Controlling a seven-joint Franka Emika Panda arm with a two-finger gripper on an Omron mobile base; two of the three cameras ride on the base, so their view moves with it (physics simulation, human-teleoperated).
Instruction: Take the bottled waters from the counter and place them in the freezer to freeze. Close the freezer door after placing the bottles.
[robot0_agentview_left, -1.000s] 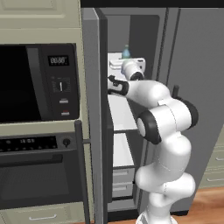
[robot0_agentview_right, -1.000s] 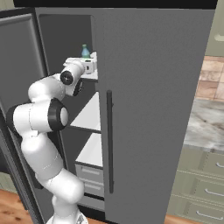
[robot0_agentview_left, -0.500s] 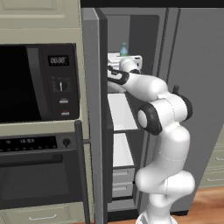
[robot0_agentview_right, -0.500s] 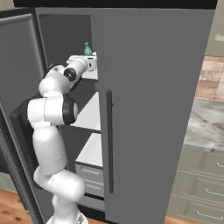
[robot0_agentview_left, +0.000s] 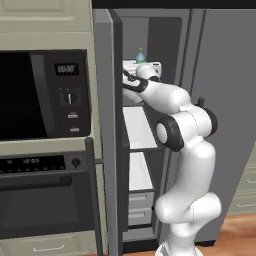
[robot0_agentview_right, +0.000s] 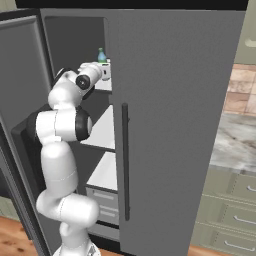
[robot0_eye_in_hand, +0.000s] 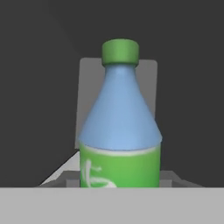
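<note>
The blue-tinted bottle with green cap and label stands upright right in front of the hand camera, against the dark back wall of the freezer. In both base views the bottle pokes up just above my gripper at the top white shelf. The fingertips are hidden, but the bottle travels with the hand, so the gripper is shut on it. The freezer door stands wide open. The clear ribbed bottle is out of view.
The black built-in microwave and the oven sit left of the open door. The wider grey fridge door is closed on the right. The marbled counter over olive drawers lies at far right. White drawers fill the freezer's bottom.
The arm has stretched further into the freezer, elbow rising, and the hand with the blue bottle has moved slightly deeper over the top shelf.
</note>
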